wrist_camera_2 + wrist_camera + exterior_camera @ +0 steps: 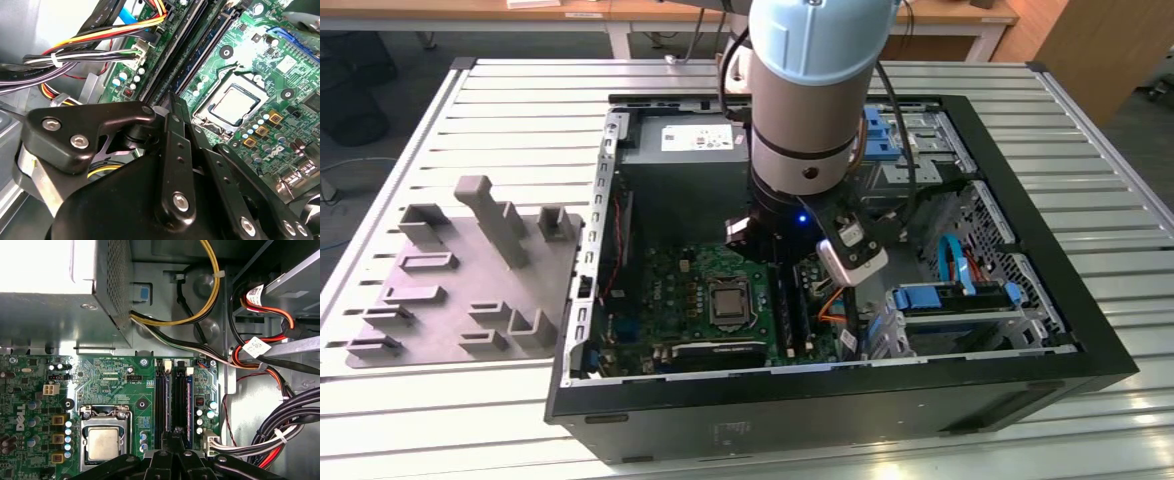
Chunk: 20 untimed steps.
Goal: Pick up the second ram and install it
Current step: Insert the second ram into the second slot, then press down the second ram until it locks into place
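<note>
Our black metal gripper (172,436) is down inside the open black computer case (827,415), its fingers squeezed narrow over the long black slots (160,400). The second ram (188,400), a thin green stick, seems to stand in a slot beside the tips. We think we should push straight down, evenly and gently.

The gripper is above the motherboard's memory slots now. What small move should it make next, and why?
Likely a slow, straight descent, after checking alignment. In the first wrist view the gripper hangs directly over the long black memory slots, beside the processor socket. It carries no stick, but gentle motion seems wise.
</note>
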Each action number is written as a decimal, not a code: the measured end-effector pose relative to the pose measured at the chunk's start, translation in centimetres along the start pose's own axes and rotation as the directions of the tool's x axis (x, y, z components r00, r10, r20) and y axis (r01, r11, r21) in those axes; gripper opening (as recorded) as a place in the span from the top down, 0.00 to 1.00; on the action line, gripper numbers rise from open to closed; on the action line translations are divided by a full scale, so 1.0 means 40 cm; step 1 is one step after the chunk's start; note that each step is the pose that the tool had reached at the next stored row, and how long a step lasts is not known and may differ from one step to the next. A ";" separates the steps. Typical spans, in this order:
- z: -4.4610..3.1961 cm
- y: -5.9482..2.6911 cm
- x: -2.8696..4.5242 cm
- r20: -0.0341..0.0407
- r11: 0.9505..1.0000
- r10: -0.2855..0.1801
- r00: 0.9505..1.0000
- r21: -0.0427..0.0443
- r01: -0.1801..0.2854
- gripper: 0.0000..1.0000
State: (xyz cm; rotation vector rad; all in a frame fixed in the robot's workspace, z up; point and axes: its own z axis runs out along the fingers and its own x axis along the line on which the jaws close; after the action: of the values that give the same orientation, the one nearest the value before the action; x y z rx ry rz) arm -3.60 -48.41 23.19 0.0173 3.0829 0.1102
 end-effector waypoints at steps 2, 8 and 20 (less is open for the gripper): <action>0.000 0.000 0.000 0.000 1.000 0.000 1.000 0.000 0.000 0.89; -0.004 0.000 0.000 0.000 1.000 0.000 1.000 0.000 0.000 0.89; -0.002 0.023 0.000 0.000 1.000 0.000 1.000 0.000 0.000 0.89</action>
State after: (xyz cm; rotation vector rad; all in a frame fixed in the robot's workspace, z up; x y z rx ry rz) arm -3.61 -47.50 23.34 0.0174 3.0829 0.1102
